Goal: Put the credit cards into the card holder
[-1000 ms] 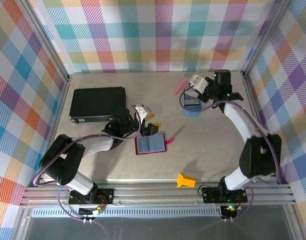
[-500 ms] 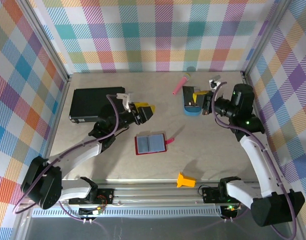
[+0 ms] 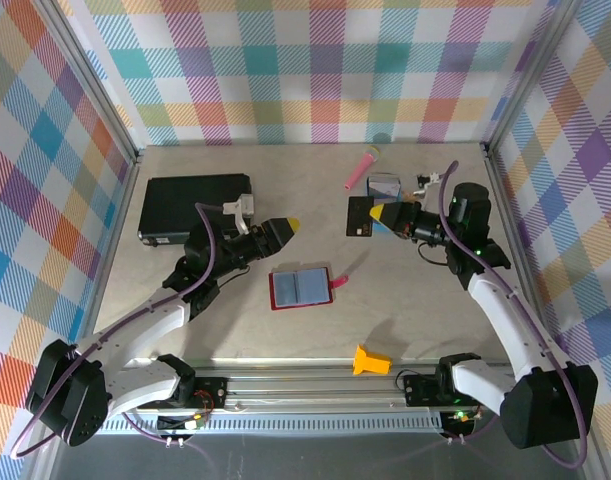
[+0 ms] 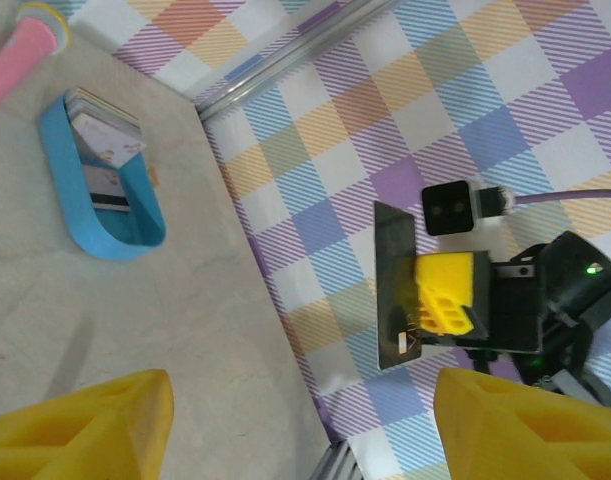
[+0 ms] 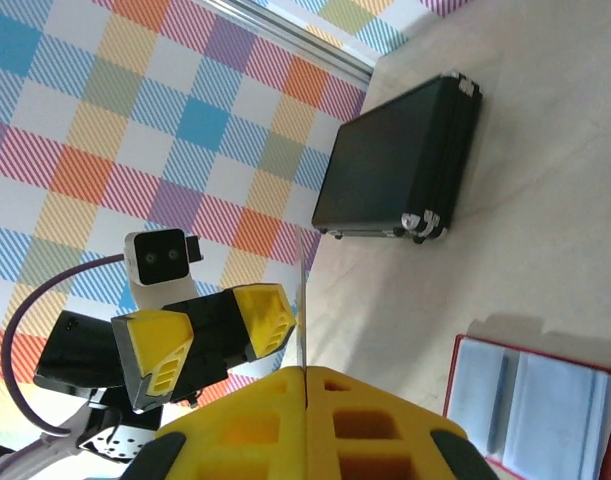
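Note:
The card holder [image 3: 300, 288] lies open on the table, dark red with grey-blue pockets, and its edge appears in the right wrist view [image 5: 545, 410]. My right gripper [image 3: 382, 215] hangs above the table, left of the blue tray, shut on a dark credit card [image 3: 360, 217]. That card is held by one edge between the closed yellow fingers [image 5: 305, 378]. Facing it from the left, above the card holder's far side, my left gripper [image 3: 285, 228] is open and empty [image 4: 300, 425]. It looks at the held card [image 4: 395, 285]. More credit cards [image 4: 103, 130] stand in the blue tray.
The blue oval tray [image 3: 385, 188] sits at the back right, with a pink cylinder [image 3: 363, 167] behind it. A large black flat case [image 3: 193, 205] lies at the back left. A small yellow piece [image 3: 370, 360] rests near the front rail. Checked walls enclose the table.
My right gripper has come away from the tray leftward with a dark card in it. The left gripper has risen from beside the card holder and turned to face it.

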Action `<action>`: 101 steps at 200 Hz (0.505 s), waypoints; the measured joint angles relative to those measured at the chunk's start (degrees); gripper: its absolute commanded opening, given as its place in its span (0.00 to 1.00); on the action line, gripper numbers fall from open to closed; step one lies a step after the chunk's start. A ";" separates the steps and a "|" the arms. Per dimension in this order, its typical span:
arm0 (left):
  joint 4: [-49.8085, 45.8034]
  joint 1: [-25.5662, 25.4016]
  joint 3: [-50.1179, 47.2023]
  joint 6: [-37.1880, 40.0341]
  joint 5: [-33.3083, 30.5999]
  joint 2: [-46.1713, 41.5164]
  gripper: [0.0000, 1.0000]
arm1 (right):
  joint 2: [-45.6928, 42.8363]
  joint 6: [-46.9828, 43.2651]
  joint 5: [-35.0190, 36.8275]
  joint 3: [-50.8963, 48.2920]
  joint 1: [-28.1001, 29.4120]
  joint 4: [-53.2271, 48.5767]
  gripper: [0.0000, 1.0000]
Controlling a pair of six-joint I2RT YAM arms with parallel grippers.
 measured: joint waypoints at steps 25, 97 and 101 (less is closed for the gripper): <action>1.20 0.00 -0.72 -2.82 0.37 1.01 0.68 | 1.53 4.28 -0.50 -2.25 1.03 2.45 0.00; -13.16 8.11 -3.26 -4.13 0.59 -4.55 0.65 | 4.11 4.46 0.66 -3.17 4.81 0.90 0.00; -14.12 8.76 -3.50 -3.76 0.83 -4.94 0.65 | 4.35 4.24 0.94 -3.30 5.40 0.94 0.00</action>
